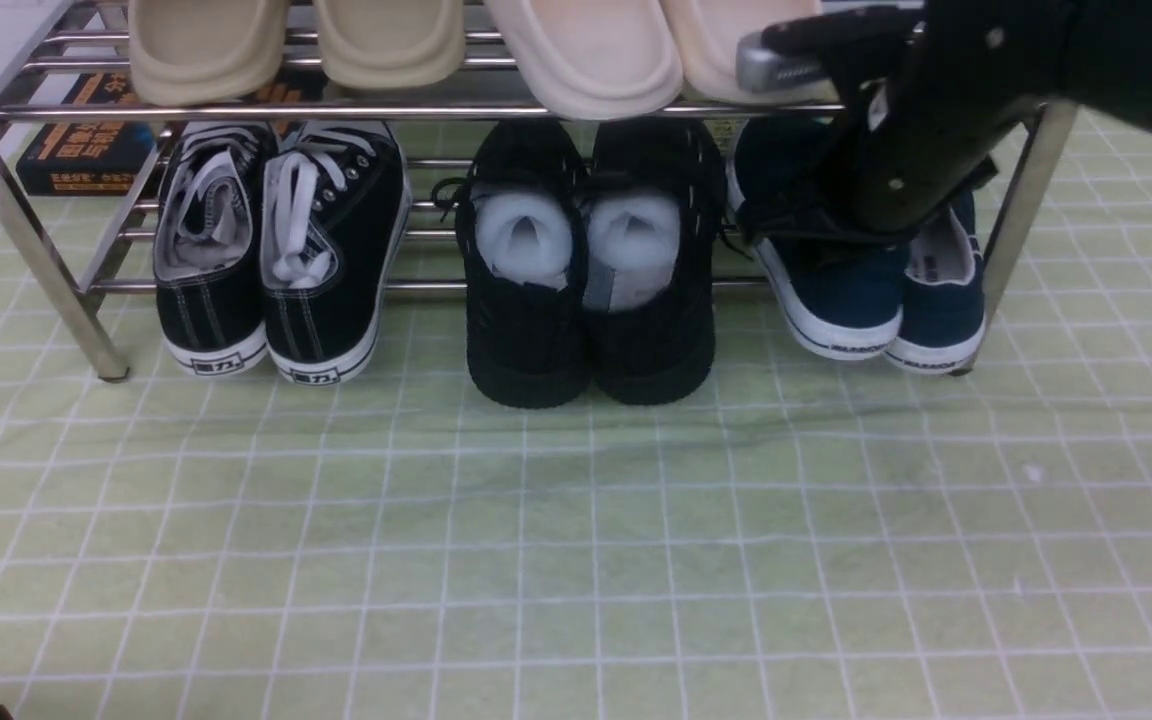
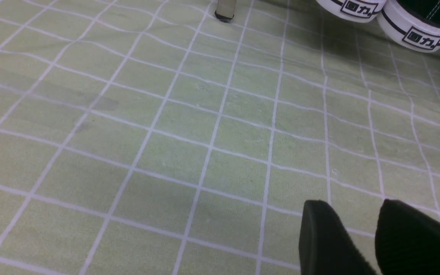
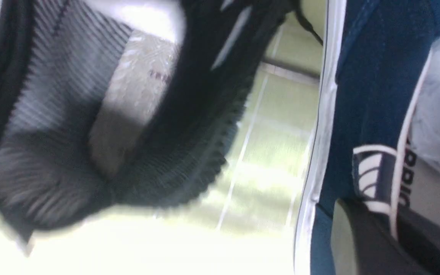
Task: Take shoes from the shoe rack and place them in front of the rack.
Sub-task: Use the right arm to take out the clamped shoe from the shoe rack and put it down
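Nearest me, toward 7 o'clock, my left fingers hang low over the pale green checked cloth surface. They are parted, with only cloth showing between them.

Farther out at 12 o'clock stands the low two-tier shoe rack of shiny chrome tubes. Three pairs sit on its lower tier, heels toward me and jutting past the front bar. At 11 o'clock are black canvas sneakers with white laces. At 12 o'clock are the all-black knit lace-up shoes stuffed with white paper. At 1 o'clock are the navy canvas shoes with white rubber soles.

My right arm comes down from 2 o'clock, across the top tier's front bar, onto the navy shoe nearer the knit pair. My right fingers are pinched on that shoe's collar, one outside the canvas and the other inside against the pale lining. The shoe sits beside its mate on the lower tier.

Higher and farther back, the top tier carries cream and beige slippers. Behind the rack at 10 o'clock lies a dark book with orange lettering.
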Controlling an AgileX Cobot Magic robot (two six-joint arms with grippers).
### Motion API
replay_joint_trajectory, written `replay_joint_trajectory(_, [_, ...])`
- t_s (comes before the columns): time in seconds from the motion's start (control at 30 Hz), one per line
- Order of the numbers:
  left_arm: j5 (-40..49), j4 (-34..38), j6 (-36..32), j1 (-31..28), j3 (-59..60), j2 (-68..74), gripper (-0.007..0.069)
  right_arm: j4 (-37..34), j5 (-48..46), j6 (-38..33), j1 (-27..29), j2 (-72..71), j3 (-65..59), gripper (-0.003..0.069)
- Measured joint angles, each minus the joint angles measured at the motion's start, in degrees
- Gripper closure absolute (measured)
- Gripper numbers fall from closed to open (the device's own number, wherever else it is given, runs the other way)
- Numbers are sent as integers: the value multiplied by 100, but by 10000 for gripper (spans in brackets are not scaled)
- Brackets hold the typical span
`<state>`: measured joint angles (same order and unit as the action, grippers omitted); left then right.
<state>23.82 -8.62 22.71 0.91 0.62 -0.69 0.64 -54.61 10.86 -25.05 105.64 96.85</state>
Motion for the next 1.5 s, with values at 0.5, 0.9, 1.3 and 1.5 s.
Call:
replay_joint_trajectory(0.5, [0,0,0,0,0,0,385,-496,-1046,-29,-22,-1244,-29,618])
replay_joint_trajectory(0.9, [0,0,0,0,0,0,385,-752,-1786,-226,-22,-1699,-29,618])
replay_joint_trajectory(1.3, [0,0,0,0,0,0,385,-1499,-1777,-350,-55,-2981,-1028,618])
replay_joint_trajectory(1.5, [0,0,0,0,0,0,385,-1793,-1783,-262,-844,-3951,-2049,618])
